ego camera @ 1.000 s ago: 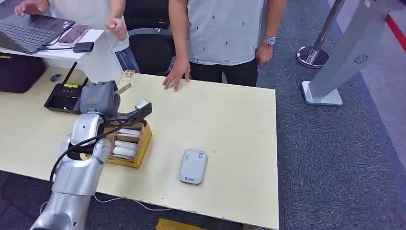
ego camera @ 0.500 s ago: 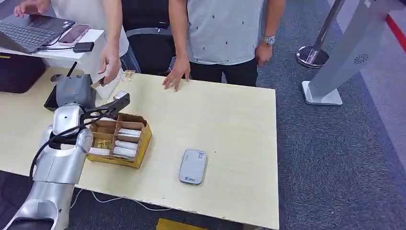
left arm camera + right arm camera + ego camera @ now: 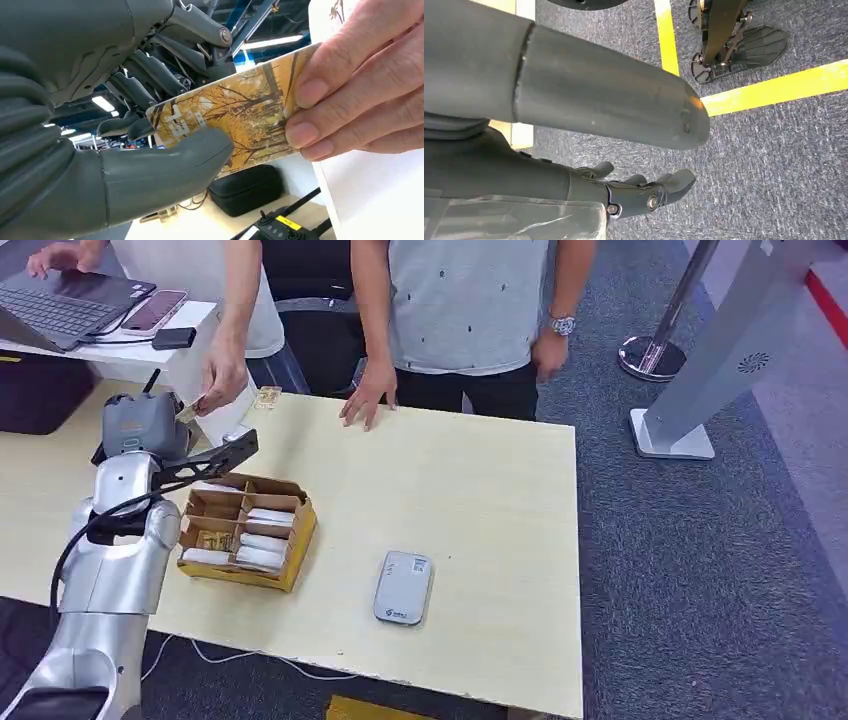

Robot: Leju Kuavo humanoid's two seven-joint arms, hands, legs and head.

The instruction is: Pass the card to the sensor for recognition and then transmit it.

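Your left hand [image 3: 125,165] pinched the card [image 3: 235,115] while a person's hand [image 3: 360,85] gripped its other end; your right hand [image 3: 644,192] hung with fingers loosely spread, grasping nothing.

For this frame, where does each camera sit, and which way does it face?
Head view: high on the body, looking down at the table; left arm, left hand.
Left wrist view: behind the left hand, facing the card and a person's hand.
Right wrist view: hanging, facing the floor; right hand.
Head and left wrist views share the handover.
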